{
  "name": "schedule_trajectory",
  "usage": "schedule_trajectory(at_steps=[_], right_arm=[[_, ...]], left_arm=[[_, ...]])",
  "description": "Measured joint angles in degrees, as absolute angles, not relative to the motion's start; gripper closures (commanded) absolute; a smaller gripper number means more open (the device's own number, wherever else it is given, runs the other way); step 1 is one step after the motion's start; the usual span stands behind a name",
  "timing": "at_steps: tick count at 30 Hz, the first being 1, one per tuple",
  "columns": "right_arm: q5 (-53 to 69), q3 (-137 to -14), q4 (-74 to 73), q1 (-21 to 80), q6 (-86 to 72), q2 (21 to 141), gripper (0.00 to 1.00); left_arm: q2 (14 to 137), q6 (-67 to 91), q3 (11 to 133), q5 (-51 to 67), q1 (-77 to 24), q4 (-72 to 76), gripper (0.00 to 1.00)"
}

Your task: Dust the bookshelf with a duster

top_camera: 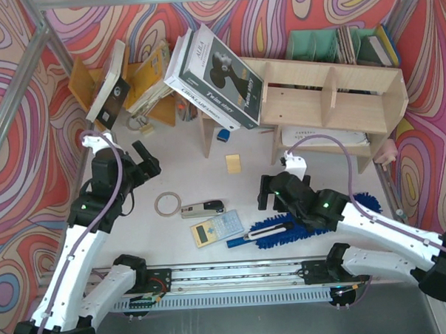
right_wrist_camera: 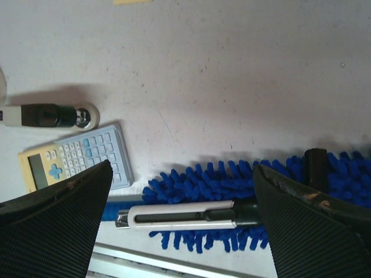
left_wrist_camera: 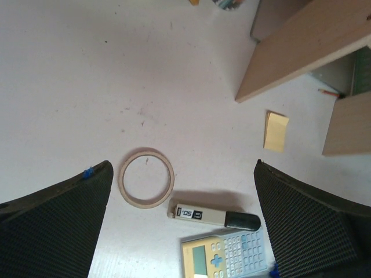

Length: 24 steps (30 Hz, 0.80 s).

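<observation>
At the left, the left gripper (top_camera: 146,161) hangs over the bare white worktop (top_camera: 193,157). Its black textured fingers (left_wrist_camera: 52,226) are spread wide with nothing between them, and it looks parked clear of the job. Near it lie a thin pale cardboard ring (top_camera: 167,204), a white-and-black stapler-like device (top_camera: 202,208) and a cream and pale-blue calculator (top_camera: 216,228), clutter that plays no part in dusting.

Just right of the calculator, the long bright blue fluffy duster (top_camera: 283,232) lies flat on the worktop near the front edge, its thin handle pointing left. A slim white-and-black utility knife rests on its fibres toward the handle end. The right gripper (top_camera: 270,193) hovers over the duster, empty. In the wrist view its fingers (right_wrist_camera: 307,226) stand apart to either side of the fluff. It is probably lining up a grasp, and the knife would have to be avoided.

Further back and right stands the large pale plywood bookshelf (top_camera: 331,103), well apart from the duster. A tilted stack of big books (top_camera: 215,78) is propped on its left end, so that end looks harder to sweep.
</observation>
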State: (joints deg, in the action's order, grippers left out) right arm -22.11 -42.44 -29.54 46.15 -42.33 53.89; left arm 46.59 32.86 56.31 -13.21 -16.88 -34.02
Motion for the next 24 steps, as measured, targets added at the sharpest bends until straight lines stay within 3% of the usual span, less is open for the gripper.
schedule_trajectory(at_steps=[8, 14, 24], right_arm=[[-24.8, -52.1, -43.8, 50.4, -49.7, 63.3, 0.17], [-25.6, -52.4, -54.8, 50.6, -56.4, 63.4, 0.3], [-26.8, -51.5, -63.4, 50.6, -61.6, 65.6, 0.43]], left_arm=[[46.1, 29.7, 56.0, -10.3, -17.2, -35.0, 0.02], [45.7, 29.3, 56.0, -10.2, -17.2, -35.1, 0.01], [46.3, 29.1, 56.1, -9.2, -17.2, -35.9, 0.02]])
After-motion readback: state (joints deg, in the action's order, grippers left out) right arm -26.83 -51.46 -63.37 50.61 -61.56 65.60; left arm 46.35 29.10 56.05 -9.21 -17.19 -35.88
